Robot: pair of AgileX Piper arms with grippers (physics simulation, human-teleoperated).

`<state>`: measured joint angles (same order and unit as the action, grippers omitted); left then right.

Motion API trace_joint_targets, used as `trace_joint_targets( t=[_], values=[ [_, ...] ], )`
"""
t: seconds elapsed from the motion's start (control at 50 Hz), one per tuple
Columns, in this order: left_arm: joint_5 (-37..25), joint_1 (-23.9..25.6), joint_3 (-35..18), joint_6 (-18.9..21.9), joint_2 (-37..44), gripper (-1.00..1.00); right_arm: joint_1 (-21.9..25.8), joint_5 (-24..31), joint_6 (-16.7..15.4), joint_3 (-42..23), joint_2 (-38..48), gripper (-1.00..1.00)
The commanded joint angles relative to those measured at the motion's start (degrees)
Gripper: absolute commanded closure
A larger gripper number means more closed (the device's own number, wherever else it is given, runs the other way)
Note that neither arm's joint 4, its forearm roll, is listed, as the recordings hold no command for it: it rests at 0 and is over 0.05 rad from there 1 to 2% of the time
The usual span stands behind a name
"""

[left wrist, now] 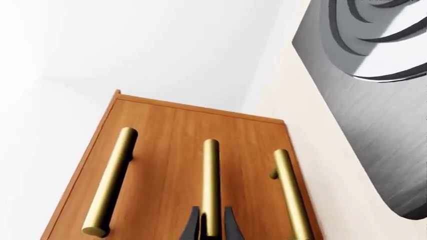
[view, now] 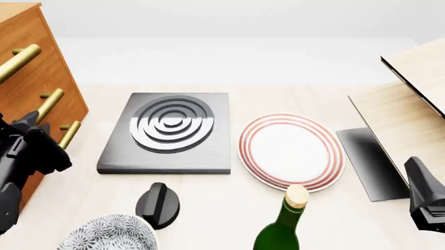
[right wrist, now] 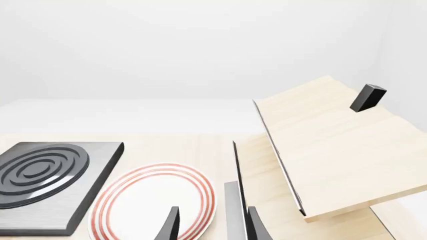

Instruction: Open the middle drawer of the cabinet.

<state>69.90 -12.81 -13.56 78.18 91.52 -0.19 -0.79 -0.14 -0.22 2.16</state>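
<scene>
Cabinet: the large orange-brown wooden cabinet point(view: 31, 78) stands at the far left of the table, its three brass bar handles facing the arms.
Middle drawer: the orange-brown wooden middle drawer point(left wrist: 190, 165) is the centre one of three and appears shut, its front flush with its neighbours; its brass bar handle point(left wrist: 211, 185) runs straight into the left wrist view.
Left gripper: the black left gripper point(left wrist: 211, 227) sits at the near end of that handle with one finger on each side of the bar. The jaws straddle it, but whether they are clamped is not clear from these views.
Centre of table: a grey ribbed square stove plate point(view: 170, 130), a black knob point(view: 158, 204), a patterned bowl point(view: 108, 234), a white plate with red rings point(view: 292, 151) and a green corked bottle point(view: 282, 224) lie well apart from the cabinet.
Right gripper: the black right gripper point(right wrist: 212, 227) hangs idle at the right, jaws parted, holding nothing, near a pale light-wood box point(right wrist: 333, 145).
Risk: the grasp sits near the bar's end, so a pull could slip off it; a pull angled off the drawer's travel might jam it or shift the cabinet.
</scene>
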Motion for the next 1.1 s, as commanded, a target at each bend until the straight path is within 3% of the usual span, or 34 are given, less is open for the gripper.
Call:
trace_joint_targets(
  t=[0.02, 1.1],
  values=[
    [0.0, 1.1, 1.5, 0.0, -1.0, 1.0, 0.0, 0.2, 0.1, 0.0, -0.4, -1.0],
    [0.0, 5.1, 3.1, 0.4, -3.4, 1.0, 0.0, 0.4, 0.1, 0.0, -0.6, -1.0]
  ],
)
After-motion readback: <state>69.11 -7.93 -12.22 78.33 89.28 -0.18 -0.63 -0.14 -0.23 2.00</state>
